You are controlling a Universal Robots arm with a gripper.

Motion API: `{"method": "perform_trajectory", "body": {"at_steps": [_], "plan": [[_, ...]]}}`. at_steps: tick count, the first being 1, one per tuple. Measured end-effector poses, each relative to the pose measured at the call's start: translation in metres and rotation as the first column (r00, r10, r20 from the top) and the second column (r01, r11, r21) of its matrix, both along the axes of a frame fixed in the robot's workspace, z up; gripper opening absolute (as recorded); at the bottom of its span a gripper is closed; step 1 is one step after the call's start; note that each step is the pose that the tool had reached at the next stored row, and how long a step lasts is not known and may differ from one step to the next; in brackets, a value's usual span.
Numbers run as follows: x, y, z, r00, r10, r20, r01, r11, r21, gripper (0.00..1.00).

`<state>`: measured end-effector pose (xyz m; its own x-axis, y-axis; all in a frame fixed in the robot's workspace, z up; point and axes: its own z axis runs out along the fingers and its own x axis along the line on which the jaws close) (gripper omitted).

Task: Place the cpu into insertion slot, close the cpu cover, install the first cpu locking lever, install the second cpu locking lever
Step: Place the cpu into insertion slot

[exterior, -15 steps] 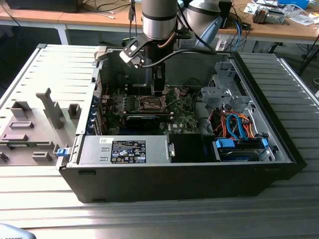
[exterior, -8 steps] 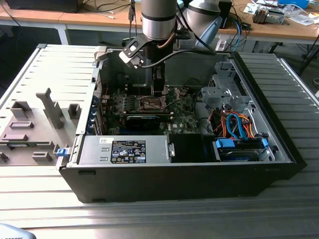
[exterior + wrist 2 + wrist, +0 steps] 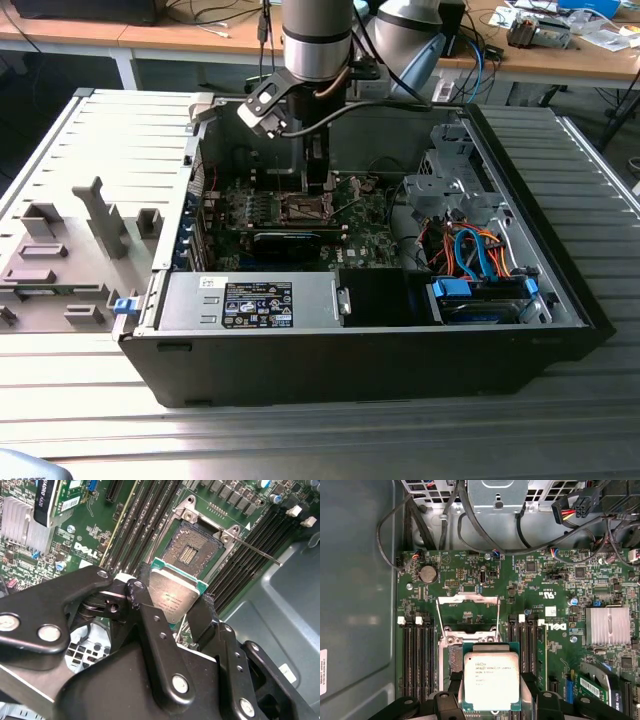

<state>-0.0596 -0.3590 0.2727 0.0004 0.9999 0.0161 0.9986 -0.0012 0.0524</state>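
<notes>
My gripper (image 3: 175,602) is shut on the cpu (image 3: 172,592), a flat square chip with a silver top and green edge, held by two opposite edges between the black fingers (image 3: 142,592). The chip hangs a little above the green motherboard, close over the insertion slot (image 3: 192,547), whose dark centre lies bare. In the first wrist view the cpu (image 3: 491,680) hides most of the insertion slot (image 3: 453,656), and the cpu cover (image 3: 468,599) stands swung open beyond it. A thin locking lever (image 3: 255,550) sticks out beside the socket. In the exterior view the gripper (image 3: 318,185) reaches down into the open computer case.
Long black memory slots (image 3: 417,660) flank the socket on both sides. A finned silver heatsink (image 3: 607,625) and a black card (image 3: 288,243) lie nearby. Case walls (image 3: 330,370), a drive cage with orange and blue cables (image 3: 470,250) and a grey fixture tray (image 3: 70,250) surround the board.
</notes>
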Motion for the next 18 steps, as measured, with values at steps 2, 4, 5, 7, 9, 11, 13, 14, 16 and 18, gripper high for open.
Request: {"method": "perform_trajectory", "body": {"at_steps": [2, 4, 5, 7, 9, 11, 13, 14, 16, 18], "plan": [[-0.0006, 0.0, -0.0003, 1.0, 0.0, 0.0, 0.0, 1.0, 0.0, 0.54], [-0.0011, 0.0, -0.0005, 1.0, 0.0, 0.0, 0.0, 1.0, 0.0, 0.54], [-0.0015, 0.0, -0.0006, 1.0, 0.0, 0.0, 0.0, 1.0, 0.0, 0.54], [-0.0019, 0.0, -0.0008, 1.0, 0.0, 0.0, 0.0, 1.0, 0.0, 0.54], [-0.0027, 0.0, -0.0012, 1.0, 0.0, 0.0, 0.0, 1.0, 0.0, 0.54], [-0.0033, 0.0, -0.0014, 1.0, 0.0, 0.0, 0.0, 1.0, 0.0, 0.54], [-0.0038, 0.0, -0.0016, 1.0, 0.0, 0.0, 0.0, 1.0, 0.0, 0.54], [-0.0039, 0.0, -0.0017, 1.0, 0.0, -0.0001, 0.0, 1.0, 0.0, 0.54], [-0.0042, 0.0, -0.0018, 1.0, 0.0, 0.0, 0.0, 1.0, 0.0, 0.54], [-0.0046, 0.0, -0.002, 1.0, 0.0, 0.0, 0.0, 1.0, 0.0, 0.54]]}}
